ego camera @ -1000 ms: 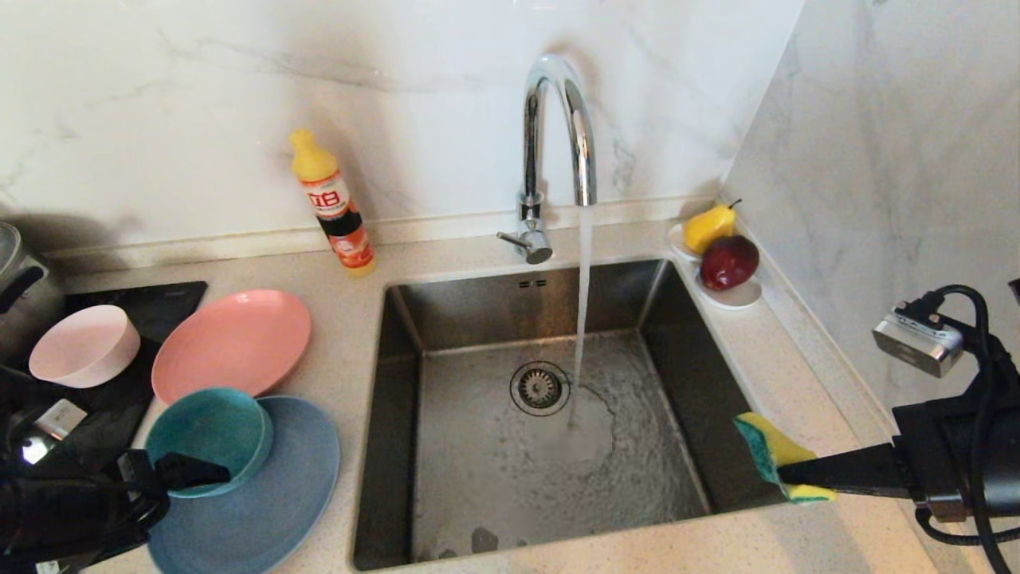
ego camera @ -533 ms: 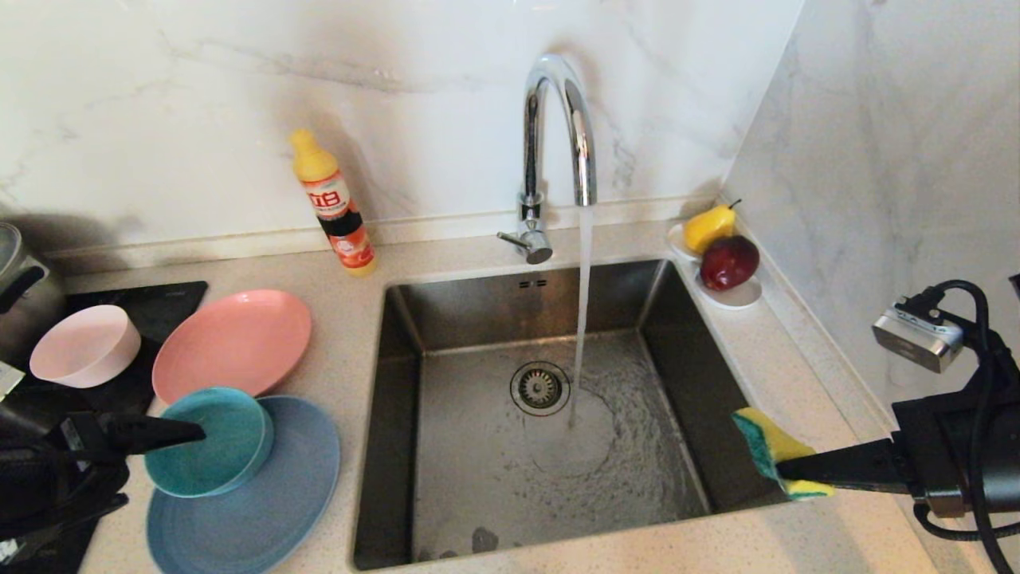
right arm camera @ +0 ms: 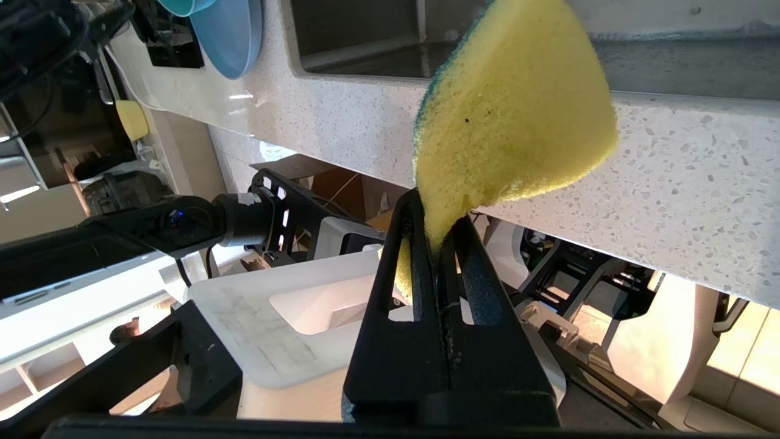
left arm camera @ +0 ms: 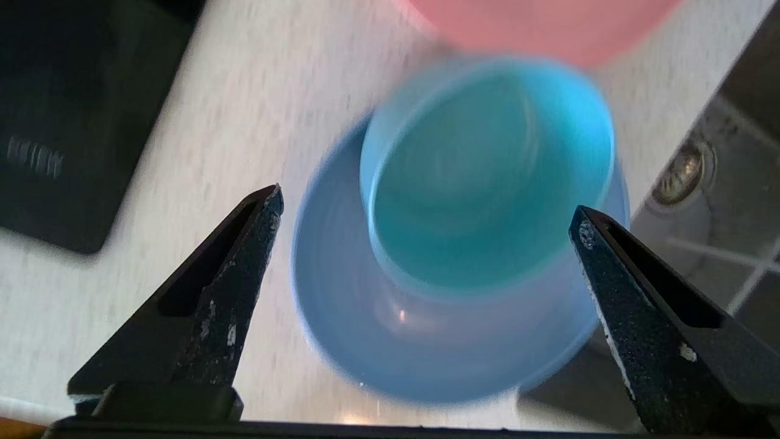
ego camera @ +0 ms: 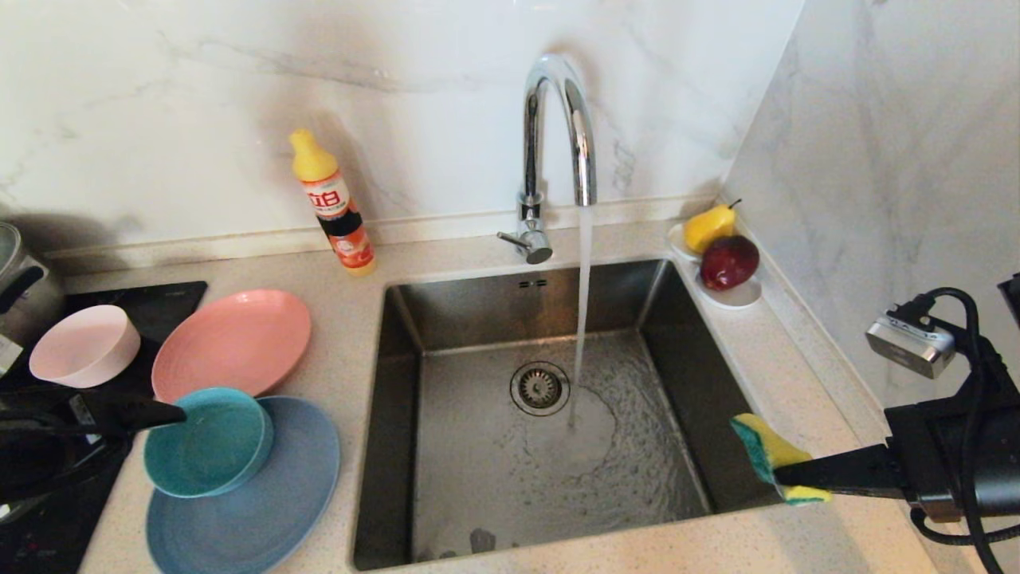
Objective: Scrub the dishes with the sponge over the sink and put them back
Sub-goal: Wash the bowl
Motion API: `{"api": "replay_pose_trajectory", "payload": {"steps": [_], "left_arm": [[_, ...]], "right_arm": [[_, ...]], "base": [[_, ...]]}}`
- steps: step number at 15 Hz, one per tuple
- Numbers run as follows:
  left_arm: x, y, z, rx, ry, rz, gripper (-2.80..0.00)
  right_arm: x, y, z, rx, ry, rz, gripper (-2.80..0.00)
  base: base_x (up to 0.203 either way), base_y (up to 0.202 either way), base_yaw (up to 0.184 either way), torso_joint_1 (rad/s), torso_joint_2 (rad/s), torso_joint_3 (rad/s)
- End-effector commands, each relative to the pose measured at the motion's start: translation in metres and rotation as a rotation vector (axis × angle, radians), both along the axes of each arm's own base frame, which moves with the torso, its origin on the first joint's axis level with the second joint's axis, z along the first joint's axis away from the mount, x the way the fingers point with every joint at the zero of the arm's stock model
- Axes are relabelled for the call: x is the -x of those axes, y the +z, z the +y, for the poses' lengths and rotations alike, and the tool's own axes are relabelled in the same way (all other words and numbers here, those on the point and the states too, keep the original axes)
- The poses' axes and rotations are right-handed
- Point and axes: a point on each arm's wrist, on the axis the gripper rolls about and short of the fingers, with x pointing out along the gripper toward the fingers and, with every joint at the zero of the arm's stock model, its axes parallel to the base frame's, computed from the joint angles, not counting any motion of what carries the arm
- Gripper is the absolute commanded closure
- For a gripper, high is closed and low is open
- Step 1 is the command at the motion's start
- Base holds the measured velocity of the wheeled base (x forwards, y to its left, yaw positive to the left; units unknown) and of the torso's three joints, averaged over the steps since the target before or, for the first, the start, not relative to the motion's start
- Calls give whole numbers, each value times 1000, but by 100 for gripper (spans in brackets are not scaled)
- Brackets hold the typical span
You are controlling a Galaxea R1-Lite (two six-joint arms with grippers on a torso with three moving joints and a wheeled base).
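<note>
The left gripper (left arm camera: 426, 213) hung at the near left of the counter (ego camera: 351, 351), its jaws spread wide apart and holding nothing. One fingertip (ego camera: 171, 414) sat right at the left rim of the teal bowl (ego camera: 209, 441); whether it touched could not be told. In the left wrist view the bowl lay between the two open fingers.

The teal bowl stood on the blue plate (ego camera: 263, 502), at its far-left part. The pink plate (ego camera: 231, 343) lay just beyond them, flat on the counter, and the pale bowl (ego camera: 84, 345) stood farther left on the black hob (ego camera: 171, 307).

The right gripper (right arm camera: 436, 244) was out at the near right corner of the sink (ego camera: 478, 478), jaws clamped together on the sponge (ego camera: 766, 450). The sponge stuck out leftward over the sink's right edge, yellow face up and green layer toward the basin.

Water ran from the tap (ego camera: 558, 135) onto the sink floor beside the drain (ego camera: 539, 387). A soap bottle (ego camera: 332, 205) stood at the far wall, left of the tap. A pear (ego camera: 708, 226) and a red apple (ego camera: 728, 262) sat on a saucer (ego camera: 737, 296) at the far right.
</note>
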Motion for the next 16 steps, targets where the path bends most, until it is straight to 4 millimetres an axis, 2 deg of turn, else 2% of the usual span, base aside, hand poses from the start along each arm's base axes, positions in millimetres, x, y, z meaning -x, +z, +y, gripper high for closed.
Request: {"api": "replay_pose_trajectory", "payload": {"steps": [1, 4, 6, 11, 16], "left_arm": [[-17, -13, 6, 7, -6, 38, -280], [-41, -22, 15, -29, -40, 56, -280], [-52, -21, 20, -61, -56, 58, -280], [-69, -33, 26, -95, -102, 111, -280], [-72, -39, 32, -181, -96, 165, -280]], "right_arm": [[-2, -2, 0, 0, -1, 12, 0], [-2, -2, 0, 1, -2, 11, 0], [-2, -2, -1, 10, 5, -1, 0], [-4, -3, -4, 13, -9, 0, 0], [-4, -4, -6, 15, -23, 1, 0]], "base": [[0, 0, 0, 0, 0, 0], [0, 0, 0, 0, 0, 0], [0, 0, 0, 0, 0, 0], [0, 0, 0, 0, 0, 0], [0, 0, 0, 0, 0, 0]]}}
